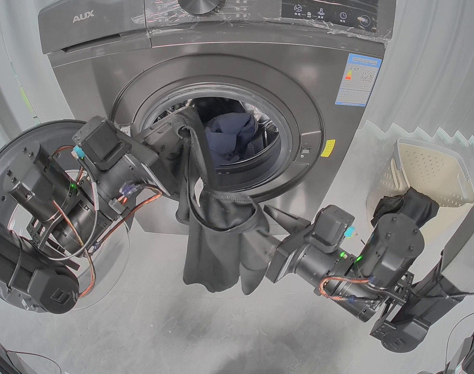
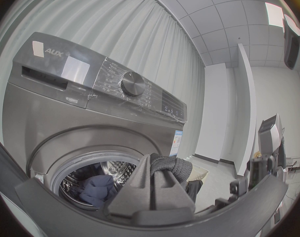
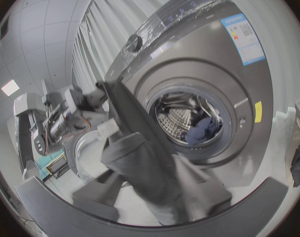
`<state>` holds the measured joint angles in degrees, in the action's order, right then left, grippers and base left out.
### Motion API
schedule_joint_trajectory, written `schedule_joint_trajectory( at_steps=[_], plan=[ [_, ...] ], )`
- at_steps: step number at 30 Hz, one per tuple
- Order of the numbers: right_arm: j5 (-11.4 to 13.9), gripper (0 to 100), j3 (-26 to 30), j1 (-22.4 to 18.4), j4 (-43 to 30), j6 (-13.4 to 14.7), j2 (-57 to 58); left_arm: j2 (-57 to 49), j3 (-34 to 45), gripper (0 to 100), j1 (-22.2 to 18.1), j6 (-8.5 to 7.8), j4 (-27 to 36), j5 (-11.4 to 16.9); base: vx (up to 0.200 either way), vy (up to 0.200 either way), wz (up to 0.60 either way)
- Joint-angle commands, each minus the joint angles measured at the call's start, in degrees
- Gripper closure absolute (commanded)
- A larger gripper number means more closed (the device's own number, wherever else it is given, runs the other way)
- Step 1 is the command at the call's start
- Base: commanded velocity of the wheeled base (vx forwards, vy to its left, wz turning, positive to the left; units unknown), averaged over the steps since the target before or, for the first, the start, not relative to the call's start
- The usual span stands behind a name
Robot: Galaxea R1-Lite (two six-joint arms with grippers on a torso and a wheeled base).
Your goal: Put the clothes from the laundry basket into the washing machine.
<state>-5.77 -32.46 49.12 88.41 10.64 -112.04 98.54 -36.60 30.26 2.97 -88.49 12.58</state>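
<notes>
Holds the top edge of a dark cloth [image 1: 216,229] in the left gripper [image 1: 170,131], fingers pinched shut on it. Keeps that pinch up high, at the left rim of the round hole in the washing machine [image 1: 299,74]. From the left wrist, shows the left gripper [image 2: 152,168] closed tight, with a bunched bit of the dark cloth [image 2: 173,167] poking out past the tips. Lets the rest of the dark cloth hang down in front of the machine, outside the drum.

Keeps the right gripper [image 1: 268,235] lower down, in front of the machine and under the round hole. Has its fingers spread wide open, not pinching, with a fold of the dark cloth lying across them. From the right wrist, shows the dark cloth [image 3: 140,155] draped between the two spread fingers [image 3: 94,195].

Has blue clothes [image 1: 229,136] already inside the drum. Has the door [image 1: 39,131] swung wide open on the left side, behind the left arm.

Has the laundry basket [image 1: 434,167] on the floor to the right of the machine, near the right arm. Has a black cloth [image 1: 406,209] hanging over the near rim of the laundry basket
</notes>
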Motion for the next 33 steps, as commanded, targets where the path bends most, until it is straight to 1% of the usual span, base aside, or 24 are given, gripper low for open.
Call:
schedule_joint_trajectory(
  at_steps=[1,6,10,15,16,19,21,23,30,33],
  plan=[
    [0.05,0,2.84,1.68,0.01,-0.01,-4.06,-0.71,-0.85,100,0.33,0.01,-0.01,-0.1,0.0,0.0,0.0],
    [-0.03,0,2.49,0.81,0.01,-0.1,-7.22,-0.71,-1.11,100,0.42,0.01,-0.1,-0.01,0.0,0.0,0.0],
    [0.05,0,0.38,0.01,0.01,-0.36,-9.25,-0.8,-1.02,100,1.3,0.01,-0.1,-0.01,0.0,0.0,0.0],
    [0.05,0,-5.51,-1.04,0.01,-0.89,-13.73,-2.03,-0.41,100,3.23,-0.07,-0.1,-0.01,0.0,0.0,0.0],
    [0.23,0,-5.86,-1.22,0.01,-0.97,-14.26,-2.12,-0.32,100,3.41,-0.07,-0.1,-0.01,0.0,0.0,0.0],
    [1.28,0,-7.7,-2.45,0.01,-2.38,-16.28,-2.38,-0.23,100,3.93,-0.07,-0.1,-0.01,0.0,0.0,0.0],
    [1.99,0,-9.46,-3.41,0.01,-2.56,-17.42,-2.38,-0.23,100,4.2,-0.07,-0.1,-0.01,0.0,0.0,0.0],
    [2.16,0,-11.48,-4.47,0.01,-2.56,-18.65,-2.47,-0.23,100,4.28,-0.07,-0.1,0.08,0.0,0.0,0.0],
    [2.16,0,-16.93,-7.19,-0.08,-2.56,-21.02,-2.91,-0.14,100,4.28,-0.07,-0.1,0.08,0.0,0.0,0.0],
    [1.99,0,-17.99,-7.81,-0.08,-2.56,-21.11,-2.91,-0.14,100,4.28,0.01,-0.1,0.16,0.0,0.0,0.0]
  ],
)
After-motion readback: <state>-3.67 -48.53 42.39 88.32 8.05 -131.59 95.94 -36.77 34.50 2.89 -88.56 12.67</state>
